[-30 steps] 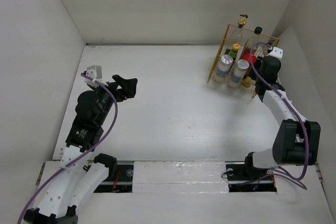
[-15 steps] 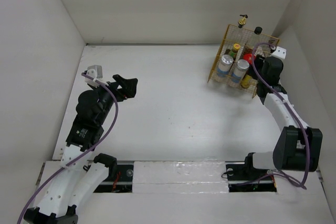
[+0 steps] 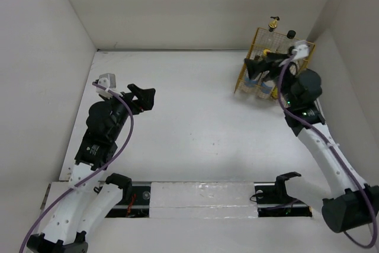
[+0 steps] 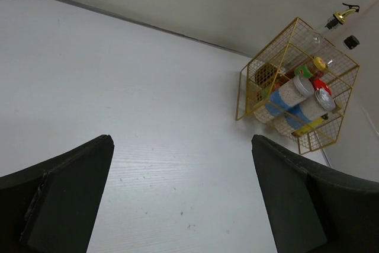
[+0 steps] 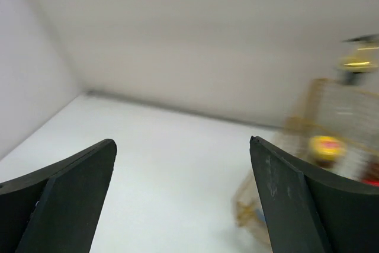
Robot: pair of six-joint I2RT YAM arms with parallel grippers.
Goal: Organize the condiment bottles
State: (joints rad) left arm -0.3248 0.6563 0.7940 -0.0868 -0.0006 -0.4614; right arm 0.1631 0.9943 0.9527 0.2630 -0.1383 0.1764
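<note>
White worktop [image 3: 195,117] from above: left fingers [image 3: 144,94] spread, empty, well apart from the yellow wire basket [image 3: 263,38]; right fingers [image 3: 259,62] near it. Left wrist: condiment bottles [image 4: 294,94] sit inside the basket, far beyond the fingers. Right wrist: fingers parted, empty, basket blurred ahead-right.

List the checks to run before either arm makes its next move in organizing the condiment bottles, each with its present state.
1. Right jaws open, nothing between them: ok.
2. Left jaws open, nothing between them: ok.
3. Silver-lidded shakers standing inside the yellow wire basket: ok.
4. Gold-spout bottle and black-capped bottle inside the basket, not behind it: cannot tell.
5. Right wrist view sharp enough to aim by: not ok, blurred.
</note>
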